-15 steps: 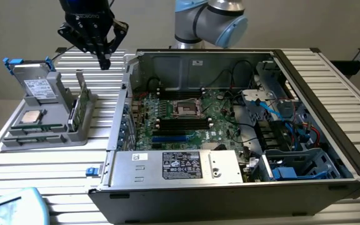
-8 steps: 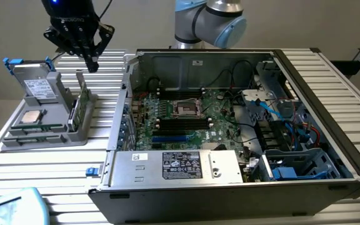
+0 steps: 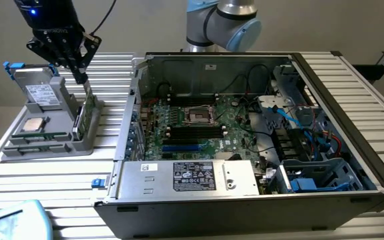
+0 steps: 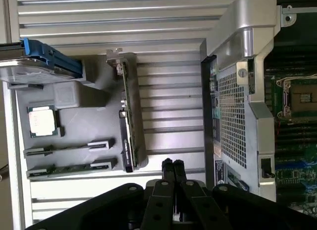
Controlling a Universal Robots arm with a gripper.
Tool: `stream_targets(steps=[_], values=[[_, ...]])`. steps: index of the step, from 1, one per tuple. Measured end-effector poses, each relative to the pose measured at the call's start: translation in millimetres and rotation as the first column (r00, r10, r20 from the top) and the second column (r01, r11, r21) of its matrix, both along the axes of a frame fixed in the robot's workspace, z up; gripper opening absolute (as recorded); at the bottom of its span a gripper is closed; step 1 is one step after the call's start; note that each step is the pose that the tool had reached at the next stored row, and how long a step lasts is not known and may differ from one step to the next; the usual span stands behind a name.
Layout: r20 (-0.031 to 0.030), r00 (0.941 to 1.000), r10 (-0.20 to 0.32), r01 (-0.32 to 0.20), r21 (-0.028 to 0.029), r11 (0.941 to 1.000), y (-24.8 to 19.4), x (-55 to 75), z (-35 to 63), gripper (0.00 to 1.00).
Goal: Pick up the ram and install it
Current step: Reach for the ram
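Note:
The ram (image 3: 86,106) is one of two long thin green sticks standing on edge in slots at the near end of a grey holder tray (image 3: 78,146). In the wrist view the ram (image 4: 128,126) shows as a narrow strip low on the tray. My gripper (image 3: 80,78) hangs high up between the tray and the computer case, fingers pointing down. In the wrist view the gripper (image 4: 172,164) is shut with nothing between its fingertips, and it sits clear of the stick, not around it.
The tray also carries a square silver CPU (image 4: 42,122), a hard drive with a blue frame (image 4: 37,66) and an expansion card with a metal bracket. The open computer case (image 3: 352,150) lies at the exterior view's right, with black motherboard slots (image 3: 192,131) inside.

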State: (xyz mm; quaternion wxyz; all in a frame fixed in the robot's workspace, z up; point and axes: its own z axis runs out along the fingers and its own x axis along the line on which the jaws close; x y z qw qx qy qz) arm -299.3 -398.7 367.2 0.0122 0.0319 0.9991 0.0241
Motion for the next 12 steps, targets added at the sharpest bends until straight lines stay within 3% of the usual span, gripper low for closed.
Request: stream_targets(steps=[12], values=[[-0.0007, 0.9997, 0.026, -0.026, 0.0002, 0.9997, 0.0, -43.6, -21.2, 0.10]])
